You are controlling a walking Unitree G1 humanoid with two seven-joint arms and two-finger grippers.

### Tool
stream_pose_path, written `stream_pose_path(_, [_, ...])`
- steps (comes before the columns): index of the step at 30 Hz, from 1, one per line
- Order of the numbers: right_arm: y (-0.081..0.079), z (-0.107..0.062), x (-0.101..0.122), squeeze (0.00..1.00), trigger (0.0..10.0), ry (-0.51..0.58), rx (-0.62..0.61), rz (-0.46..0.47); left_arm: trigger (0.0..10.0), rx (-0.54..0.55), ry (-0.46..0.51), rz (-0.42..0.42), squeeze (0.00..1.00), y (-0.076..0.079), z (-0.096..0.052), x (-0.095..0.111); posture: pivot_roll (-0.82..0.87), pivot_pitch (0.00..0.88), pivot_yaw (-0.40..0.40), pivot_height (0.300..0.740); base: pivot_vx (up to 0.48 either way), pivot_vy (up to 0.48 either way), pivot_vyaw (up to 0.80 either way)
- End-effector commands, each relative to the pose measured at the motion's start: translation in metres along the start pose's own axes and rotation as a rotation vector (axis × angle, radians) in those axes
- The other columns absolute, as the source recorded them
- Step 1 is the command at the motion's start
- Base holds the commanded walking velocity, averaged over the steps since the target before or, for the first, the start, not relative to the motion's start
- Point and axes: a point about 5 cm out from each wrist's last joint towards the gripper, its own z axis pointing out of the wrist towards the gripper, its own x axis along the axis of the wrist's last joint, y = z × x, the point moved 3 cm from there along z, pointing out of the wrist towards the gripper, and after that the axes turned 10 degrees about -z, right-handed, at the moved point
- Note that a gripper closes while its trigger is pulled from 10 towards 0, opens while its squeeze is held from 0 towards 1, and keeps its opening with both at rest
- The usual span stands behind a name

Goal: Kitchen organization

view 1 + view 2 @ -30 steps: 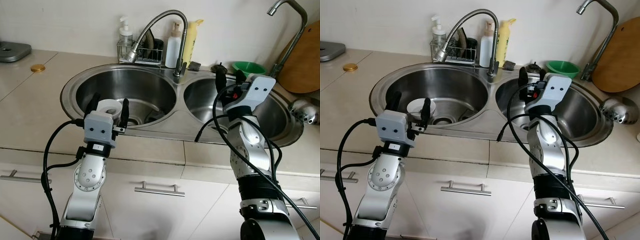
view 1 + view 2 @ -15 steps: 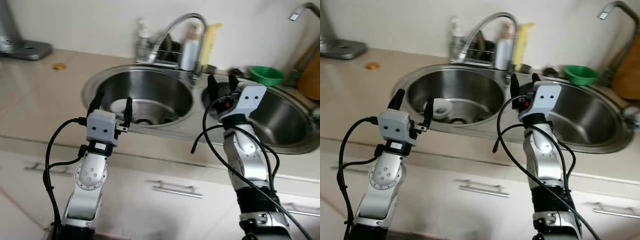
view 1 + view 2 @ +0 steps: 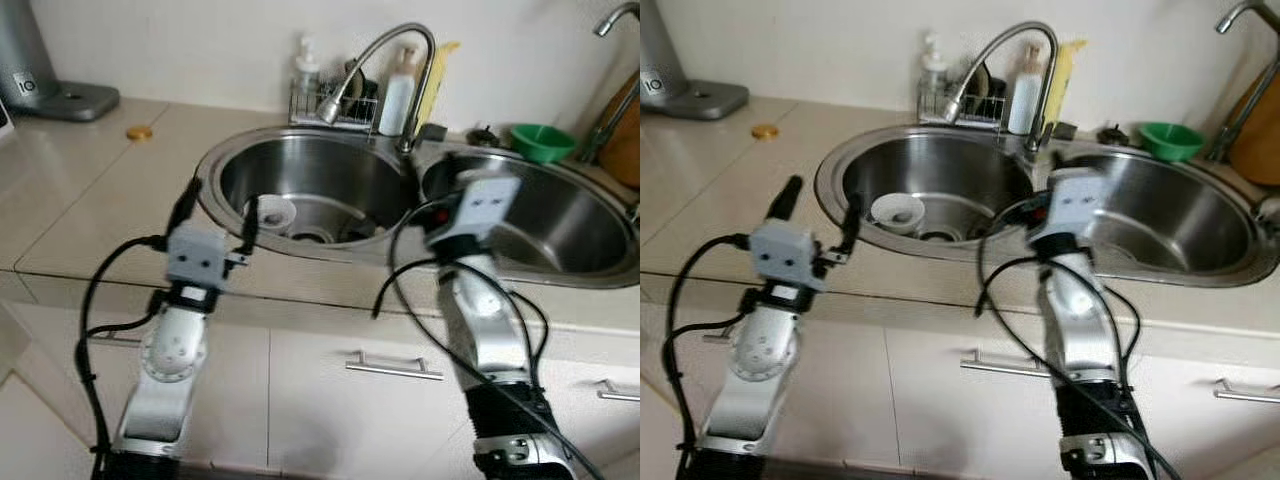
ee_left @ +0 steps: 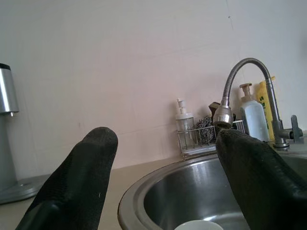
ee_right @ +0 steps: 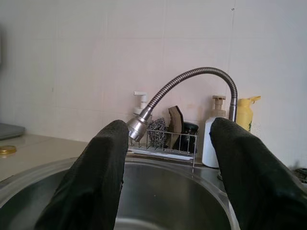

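Observation:
A white bowl (image 3: 272, 211) lies in the left basin of the steel double sink (image 3: 210, 175), near the drain. My left gripper (image 3: 221, 203) is raised over the counter's front edge just before that basin, open and empty, pointing up toward the back wall. My right gripper (image 5: 168, 143) is open and empty too, held up near the divider between the basins, and is blurred in the head views. It points at the flexible faucet (image 5: 192, 79).
A wire rack (image 3: 335, 100) with soap bottles and scourers stands behind the sink. A green bowl (image 3: 543, 142) and a wooden board (image 3: 625, 140) are at the back right. A gold lid (image 3: 139, 132) and a silver appliance (image 3: 40, 60) sit on the left counter. Cupboard handles (image 3: 393, 368) are below.
The whole view has swung left and pulled back, so the sink now sits further right and more left counter shows. Both grippers stay raised and open.

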Motion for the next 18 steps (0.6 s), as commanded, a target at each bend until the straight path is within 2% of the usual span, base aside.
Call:
stream_pose_path(1, [0.009, -0.002, 0.005, 0.00, 10.0, 0.022, -0.024, -0.031, 10.0, -0.026, 0.021, 0.000, 0.00, 0.009, 0.001, 0.005, 0.06, 0.000, -0.077, 0.740, 0.000, 0.000, 0.00])
stream_pose_path(13, [0.008, -0.011, 0.002, 0.00, 10.0, 0.015, -0.013, -0.076, 10.0, -0.046, 0.002, 0.010, 0.00, 0.013, -0.003, 0.000, 0.06, 0.000, -0.079, 0.740, 0.000, 0.000, 0.00])
stream_pose_path(18, [0.010, -0.013, 0.001, 0.00, 10.0, 0.015, -0.019, -0.080, 10.0, -0.045, -0.010, -0.014, 0.00, 0.014, -0.003, -0.002, 0.05, 0.000, -0.077, 0.740, 0.000, 0.000, 0.00])
